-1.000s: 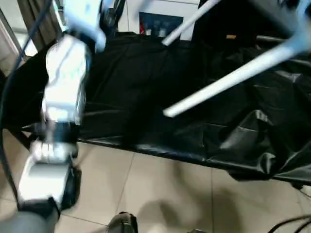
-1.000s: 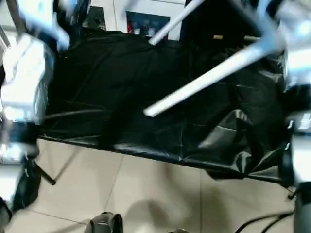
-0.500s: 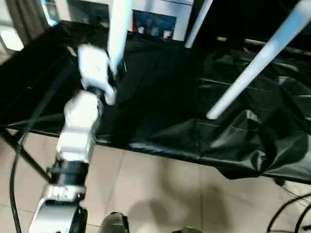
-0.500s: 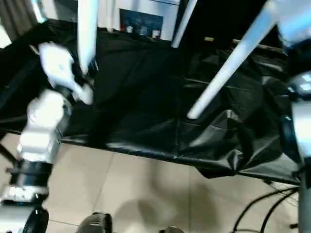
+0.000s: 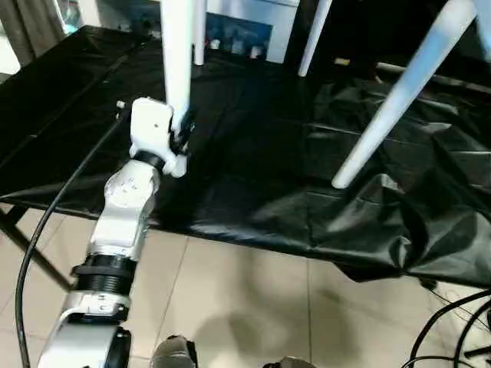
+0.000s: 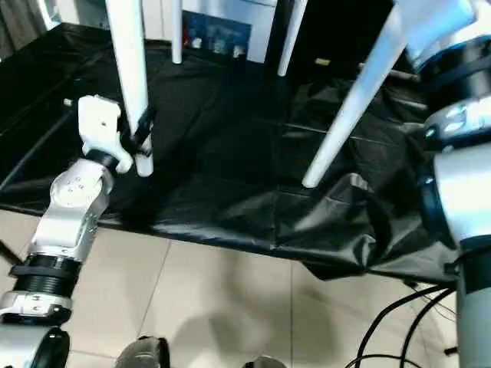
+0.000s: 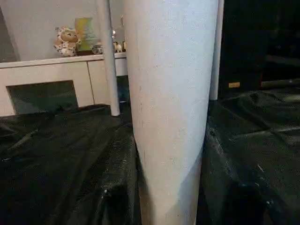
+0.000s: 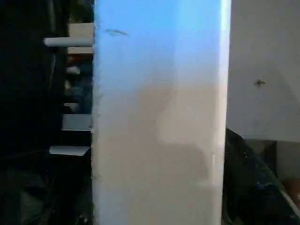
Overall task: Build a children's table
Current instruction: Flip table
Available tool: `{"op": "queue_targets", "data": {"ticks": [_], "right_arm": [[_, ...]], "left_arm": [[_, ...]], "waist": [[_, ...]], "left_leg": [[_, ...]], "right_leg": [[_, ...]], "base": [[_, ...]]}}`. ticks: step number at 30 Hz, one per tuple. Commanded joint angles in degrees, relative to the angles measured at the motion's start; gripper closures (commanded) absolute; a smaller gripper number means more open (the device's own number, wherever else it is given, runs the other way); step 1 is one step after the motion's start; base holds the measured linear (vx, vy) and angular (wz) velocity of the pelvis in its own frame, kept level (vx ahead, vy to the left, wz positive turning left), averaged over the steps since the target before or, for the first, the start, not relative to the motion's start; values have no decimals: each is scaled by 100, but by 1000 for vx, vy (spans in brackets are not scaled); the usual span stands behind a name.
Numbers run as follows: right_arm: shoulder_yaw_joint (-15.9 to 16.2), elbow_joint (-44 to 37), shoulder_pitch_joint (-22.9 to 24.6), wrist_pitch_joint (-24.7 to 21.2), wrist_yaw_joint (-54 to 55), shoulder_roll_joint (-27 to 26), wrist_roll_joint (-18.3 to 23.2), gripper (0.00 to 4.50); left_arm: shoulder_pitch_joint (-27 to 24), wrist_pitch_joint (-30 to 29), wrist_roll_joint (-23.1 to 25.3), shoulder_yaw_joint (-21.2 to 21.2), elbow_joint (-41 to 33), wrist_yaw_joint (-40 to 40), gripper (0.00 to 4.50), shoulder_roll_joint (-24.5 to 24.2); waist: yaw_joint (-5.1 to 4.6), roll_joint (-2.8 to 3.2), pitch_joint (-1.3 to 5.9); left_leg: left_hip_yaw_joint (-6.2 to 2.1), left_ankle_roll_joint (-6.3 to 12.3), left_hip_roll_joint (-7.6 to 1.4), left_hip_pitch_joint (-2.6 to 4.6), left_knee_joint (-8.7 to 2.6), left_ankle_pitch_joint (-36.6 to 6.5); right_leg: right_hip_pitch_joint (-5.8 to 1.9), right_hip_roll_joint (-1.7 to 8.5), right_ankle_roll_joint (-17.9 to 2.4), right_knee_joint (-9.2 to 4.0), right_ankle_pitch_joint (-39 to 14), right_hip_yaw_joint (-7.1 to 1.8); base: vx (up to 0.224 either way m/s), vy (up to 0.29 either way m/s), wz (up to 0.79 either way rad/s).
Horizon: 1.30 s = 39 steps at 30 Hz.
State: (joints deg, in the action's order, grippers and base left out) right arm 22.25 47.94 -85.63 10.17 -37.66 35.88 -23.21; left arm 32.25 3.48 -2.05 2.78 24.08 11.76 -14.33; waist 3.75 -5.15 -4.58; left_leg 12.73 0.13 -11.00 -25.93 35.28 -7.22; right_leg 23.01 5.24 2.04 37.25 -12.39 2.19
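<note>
Legs (image 5: pixel 181 54) are sticking up, seemingly all fitted; left gripper (image 5: pixel 182 132) is clamping one leg, right gripper's fingers cannot be told; setting upright is remaining.

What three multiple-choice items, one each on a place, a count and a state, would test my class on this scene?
1. Where is the left gripper?
A. On the near left leg
B. On the floor
C. On a far leg

2. How many white table legs show in the head views?
A. Two
B. Three
C. Four

3. How does the black sheet lie on the robot's right?
A. Flat and smooth
B. Crumpled in folds
C. Rolled into a tube

Answers:
1. A: the left gripper clasps the near left leg.
2. C: besides that one there are two far legs and the near right leg.
3. B: the black sheet bunches into shiny ridges there.
</note>
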Motion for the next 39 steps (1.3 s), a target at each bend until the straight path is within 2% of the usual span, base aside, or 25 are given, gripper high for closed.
{"op": "queue_targets", "data": {"ticks": [1,4,7,9,10,11,13,15,18,19,21,23,24,27,28,30,31,32,33,34,35,36,37,38,39], "right_arm": [[-99,18,163,-64,-781,116,266,174],[-185,-138,189,-121,-889,129,384,152],[-323,-495,286,-253,-1105,196,600,124],[-586,-1072,449,-505,-1397,181,1064,112],[-636,-1194,480,-554,-1442,174,1151,112],[-679,-1273,493,-590,-1449,163,1210,106],[-856,-1547,522,-738,-1494,111,1461,106],[-1129,-1825,512,-1001,-1555,4,1860,103],[-1296,-2006,534,-1150,-1587,-75,2080,103],[-1463,-2227,585,-1299,-1655,-144,2335,103],[-1656,-2643,725,-1358,-1840,-224,2808,103],[-1717,-2821,802,-1377,-1921,-254,3009,103],[-1800,-3277,1032,-1631,-2175,-252,3409,103],[-1869,-3811,1440,-1933,-2236,-210,3631,103],[-1880,-3862,1514,-1988,-2203,-208,3627,103],[-1919,-4009,1804,-2151,-2075,-215,3586,103],[-1938,-4127,2109,-2240,-1934,-223,3527,103],[-1968,-4257,2391,-2357,-1768,-260,3505,103],[-2006,-4373,2674,-2474,-1576,-328,3490,103],[-2025,-4459,2906,-2527,-1374,-393,3437,103],[-2025,-4459,2906,-2527,-1374,-393,3437,103],[-2042,-4587,3295,-2533,-1080,-494,3347,103],[-2077,-4700,3540,-2634,-857,-575,3329,103],[-2080,-4731,3684,-2634,-735,-622,3277,103],[-2080,-4804,3921,-2656,-542,-703,3199,103]], "left_arm": [[-78,-232,228,263,496,-284,288,-280],[-4,-163,222,280,663,-283,288,-378],[60,-94,234,280,808,-298,288,-462],[95,-65,243,290,901,-315,288,-522],[103,-59,246,292,924,-319,288,-536],[106,-53,247,291,940,-320,288,-548],[117,-29,254,289,998,-333,288,-599],[138,-8,246,293,1067,-324,288,-664],[174,42,240,283,1162,-320,288,-712],[197,75,236,290,1234,-322,288,-747],[210,108,260,327,1331,-315,288,-796],[198,118,267,342,1345,-305,288,-807],[188,120,286,335,1378,-306,288,-842],[162,123,331,313,1433,-289,288,-925],[160,114,345,304,1446,-284,288,-945],[163,91,436,252,1510,-318,288,-1034],[165,85,529,217,1569,-391,288,-1103],[182,85,675,135,1647,-466,288,-1193],[199,65,892,3,1720,-552,288,-1315],[212,29,1085,-95,1769,-667,288,-1409],[212,29,1085,-95,1769,-667,288,-1409],[253,13,1387,-258,1846,-843,288,-1558],[283,26,1514,-340,1897,-886,288,-1635],[303,10,1574,-380,1925,-919,288,-1665],[342,17,1637,-448,1986,-914,288,-1714]], "waist": [[-84,141,439],[-109,157,448],[-116,132,470],[-134,115,448],[-178,92,452],[-199,96,455],[-243,125,446],[-266,95,442],[-292,122,396],[-309,134,385],[-313,136,390],[-331,143,378],[-333,128,367],[-349,155,354],[-366,105,353],[-390,154,341],[-390,226,313],[-410,248,312],[-402,280,296],[-370,308,295],[-274,367,274],[-19,292,296],[134,146,341],[-5,-183,371],[-157,-190,275]], "left_leg": [[-231,-693,-262,458,-433,-2698],[-255,-828,-263,482,-458,-2977],[-238,-784,-251,480,-452,-2934],[-262,-657,-243,411,-467,-2793],[-288,-655,-245,368,-490,-2713],[-298,-670,-247,360,-494,-2681],[-317,-732,-235,367,-482,-2839],[-329,-735,-220,369,-469,-3026],[-376,-859,-219,428,-473,-3481],[-399,-907,-214,456,-471,-3677],[-423,-918,-217,480,-470,-3798],[-436,-958,-212,511,-468,-3989],[-440,-950,-209,528,-485,-4084],[-478,-1021,-213,545,-540,-4282],[-484,-1040,-214,544,-547,-4344],[-523,-1133,-212,555,-587,-4578],[-552,-1225,-225,590,-669,-4920],[-570,-1252,-231,583,-714,-5077],[-570,-1285,-254,488,-864,-5287],[-547,-1310,-262,426,-957,-5361],[-351,-1394,-264,277,-1231,-5608],[-94,-1339,-259,-62,-1513,-5514],[189,-1313,-159,119,-1355,-4367],[-68,-1199,-93,672,-234,-3428],[-632,-558,321,801,979,-1221]], "right_leg": [[40,195,-896,-461,-1138,-173],[52,194,-915,-461,-1135,-161],[21,192,-930,-448,-815,-166],[-40,200,-898,-421,-767,-165],[-94,210,-891,-406,-877,-143],[-100,215,-902,-401,-918,-138],[-81,234,-943,-443,-1286,-137],[-62,240,-904,-482,-1638,-139],[21,241,-832,-544,-2209,-116],[53,241,-803,-572,-2396,-106],[71,242,-771,-589,-2430,-97],[103,226,-737,-615,-2508,-74],[103,212,-706,-627,-2575,-66],[84,205,-656,-645,-2643,-31],[80,203,-645,-648,-2712,-13],[56,205,-648,-651,-2798,35],[39,168,-658,-668,-2699,104],[4,141,-685,-644,-2569,162],[-119,83,-708,-532,-2290,240],[-186,67,-747,-383,-2139,250],[-297,-67,-835,-57,-1921,360],[-621,-165,-753,632,-1640,369],[-402,-29,-589,521,-2634,39],[245,484,-322,-379,-4554,-188],[578,741,-288,-1356,-6691,-304]], "base": [[0,0,0],[0,0,0],[0,0,0],[0,0,0],[0,0,0],[20,-4,-19],[0,0,0],[-32,-3,-18],[-11,-1,-6],[0,0,0],[0,0,0],[-29,7,-6],[0,0,0],[0,0,0],[0,0,0],[-47,45,-21],[-50,46,-22],[-55,49,-23],[-68,40,-24],[-68,40,-24],[-97,13,-17],[-129,1,-2],[-129,1,-2],[-78,-75,-6],[-49,-93,-22]]}}
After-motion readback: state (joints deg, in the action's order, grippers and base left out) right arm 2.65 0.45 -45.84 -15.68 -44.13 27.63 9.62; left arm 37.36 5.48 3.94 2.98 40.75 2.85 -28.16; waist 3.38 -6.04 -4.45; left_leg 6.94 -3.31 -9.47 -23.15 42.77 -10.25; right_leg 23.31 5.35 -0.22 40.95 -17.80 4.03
